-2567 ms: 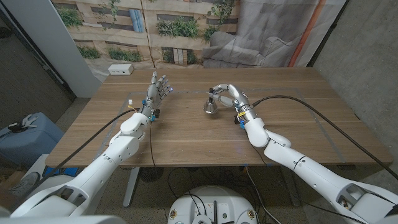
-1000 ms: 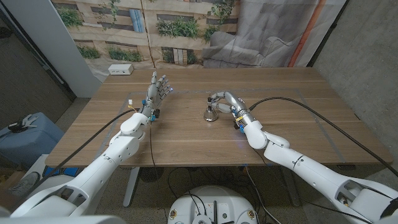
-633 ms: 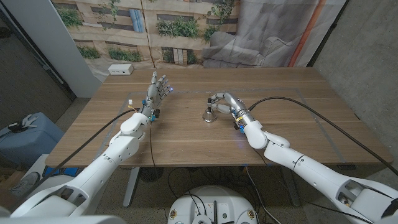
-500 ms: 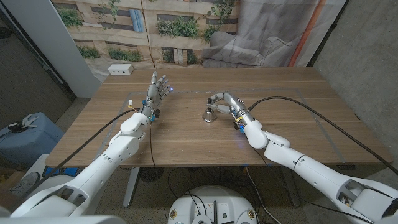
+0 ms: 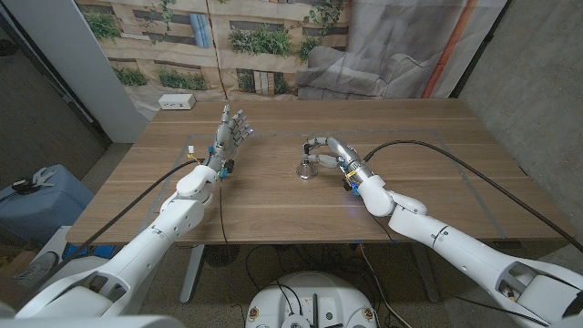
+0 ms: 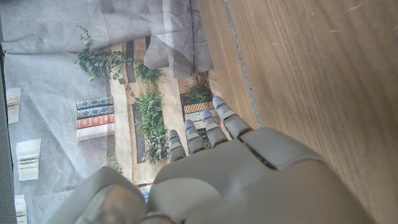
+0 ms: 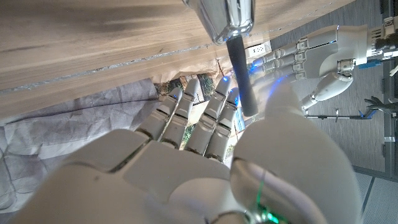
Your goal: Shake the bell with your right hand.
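Note:
A small silver bell [image 5: 306, 169] with a black handle stands near the middle of the wooden table [image 5: 273, 205]. My right hand [image 5: 330, 151] arches over it from the right, its fingers open round the handle. In the right wrist view the black handle runs from the bell [image 7: 224, 18] down between the thumb and the fingers of my right hand [image 7: 205, 162], which have opened around it. My left hand [image 5: 232, 133] stands upright at the table's left with its fingers apart and holds nothing. It also shows as my left hand [image 6: 236, 174] and my left hand [image 7: 323, 56].
A white box [image 5: 177, 102] sits at the table's far left corner. A black cable [image 5: 437, 148] arcs over the right side of the table. Behind the table hang a printed backdrop and grey cloth. A blue object [image 5: 36, 196] stands on the floor at the left.
The bell, held higher and tilted 2.6 s ago, has come down to the table with my right hand still around its handle. My left hand has not moved.

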You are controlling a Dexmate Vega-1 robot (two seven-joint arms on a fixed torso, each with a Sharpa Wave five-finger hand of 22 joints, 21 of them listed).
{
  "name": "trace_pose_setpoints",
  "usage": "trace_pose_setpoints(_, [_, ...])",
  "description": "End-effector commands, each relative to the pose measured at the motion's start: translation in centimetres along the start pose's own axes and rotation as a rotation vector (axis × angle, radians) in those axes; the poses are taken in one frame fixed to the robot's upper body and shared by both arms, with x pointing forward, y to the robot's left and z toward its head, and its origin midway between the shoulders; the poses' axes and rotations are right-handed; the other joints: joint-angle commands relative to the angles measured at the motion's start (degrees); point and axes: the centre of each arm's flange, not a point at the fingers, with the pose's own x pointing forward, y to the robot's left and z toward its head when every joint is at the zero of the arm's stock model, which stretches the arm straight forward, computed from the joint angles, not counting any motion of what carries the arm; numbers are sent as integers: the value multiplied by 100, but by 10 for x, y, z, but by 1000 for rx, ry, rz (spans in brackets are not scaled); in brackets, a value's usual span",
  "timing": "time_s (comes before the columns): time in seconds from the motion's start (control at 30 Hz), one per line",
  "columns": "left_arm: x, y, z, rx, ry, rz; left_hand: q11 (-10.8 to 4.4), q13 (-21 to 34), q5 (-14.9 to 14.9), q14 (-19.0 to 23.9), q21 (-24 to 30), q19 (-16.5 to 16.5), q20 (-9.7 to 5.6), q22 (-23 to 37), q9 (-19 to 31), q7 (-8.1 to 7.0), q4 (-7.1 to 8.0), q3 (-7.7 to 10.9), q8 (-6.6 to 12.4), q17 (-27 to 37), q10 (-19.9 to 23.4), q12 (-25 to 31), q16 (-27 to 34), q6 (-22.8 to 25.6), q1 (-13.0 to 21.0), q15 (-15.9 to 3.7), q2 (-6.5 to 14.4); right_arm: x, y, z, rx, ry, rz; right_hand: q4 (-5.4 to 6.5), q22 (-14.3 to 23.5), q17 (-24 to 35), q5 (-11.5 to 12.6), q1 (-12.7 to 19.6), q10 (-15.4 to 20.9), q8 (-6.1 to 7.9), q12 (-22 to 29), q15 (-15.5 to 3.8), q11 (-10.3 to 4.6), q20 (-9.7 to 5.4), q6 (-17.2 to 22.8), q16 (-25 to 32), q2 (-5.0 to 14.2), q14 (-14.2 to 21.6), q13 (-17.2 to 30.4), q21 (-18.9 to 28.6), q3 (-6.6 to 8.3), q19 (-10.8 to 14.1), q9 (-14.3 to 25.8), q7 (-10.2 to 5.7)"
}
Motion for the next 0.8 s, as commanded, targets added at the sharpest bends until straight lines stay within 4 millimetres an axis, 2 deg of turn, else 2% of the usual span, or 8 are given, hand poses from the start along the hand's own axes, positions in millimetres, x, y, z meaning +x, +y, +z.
trace_pose_setpoints(0.03, [0, 0, 0, 0, 0, 0, -37, 29, 34, 38, 39, 43, -15, 32, 25, -35, 27, 2, 34, 27, 11, 29, 34, 3, -6, -558, 46, 2, -3, -2, 19, -15, 49, 16, 31, 6, 12, -149, -318, -149, -19, -673, 7, 44, -257, -95, -37, -161, -43, -1, -54, -112, -10, 60])
trace_pose_setpoints(0.13, [0, 0, 0, 0, 0, 0, -28, 29, 34, 35, 39, 42, -13, 32, 25, -35, 27, 2, 34, 27, 15, 31, 33, 3, -6, -556, 47, 3, -4, -2, 28, -23, 68, 23, 30, -7, 8, -260, -573, -264, -26, -620, 17, 76, -425, -177, -75, -333, -88, -15, -86, -239, -26, 75])
trace_pose_setpoints(0.23, [0, 0, 0, 0, 0, 0, -25, 29, 34, 38, 39, 42, -14, 32, 25, -35, 27, 2, 34, 27, 15, 31, 34, 3, -6, -555, 47, 4, -7, -3, 36, -32, 87, 38, 29, -31, 3, -450, -1023, -496, -29, -479, 64, 120, -784, -306, -99, -605, -177, -12, -120, -419, -54, 140])
trace_pose_setpoints(0.33, [0, 0, 0, 0, 0, 0, -25, 28, 34, 36, 40, 45, -14, 32, 25, -35, 27, 2, 33, 27, 13, 30, 33, 2, -6, -556, 47, 5, -9, -4, 46, -45, 94, 55, 28, -50, -9, -596, -1246, -642, -16, -362, 114, 138, -1073, -403, -121, -815, -232, -18, -150, -557, -71, 203])
trace_pose_setpoints(0.5, [0, 0, 0, 0, 0, 0, -29, 28, 34, 40, 40, 46, -16, 32, 25, -35, 27, 2, 33, 27, 15, 31, 34, 2, -6, -556, 47, 7, -11, -7, 58, -62, 103, 81, 27, -68, -25, -765, -1539, -743, -36, -278, 210, 133, -1354, -516, -140, -1069, -281, -22, -185, -706, -92, 222])
trace_pose_setpoints(0.6, [0, 0, 0, 0, 0, 0, -24, 28, 34, 34, 39, 43, -20, 32, 25, -35, 26, 2, 33, 27, 14, 31, 32, 2, -6, -555, 46, 8, -11, -8, 66, -59, 113, 88, 27, -77, -30, -840, -1717, -782, -52, -239, 221, 125, -1511, -565, -147, -1178, -305, -23, -198, -777, -103, 261])
trace_pose_setpoints(0.8, [0, 0, 0, 0, 0, 0, -27, 28, 34, 35, 40, 44, -18, 32, 25, -35, 26, 2, 34, 27, 11, 30, 33, 3, -6, -557, 46, 9, -16, -12, 131, -66, 89, 134, 26, -94, -43, -1048, -2008, -803, -51, -137, 304, 100, -1751, -680, -158, -1437, -350, -19, -242, -893, -123, 357])
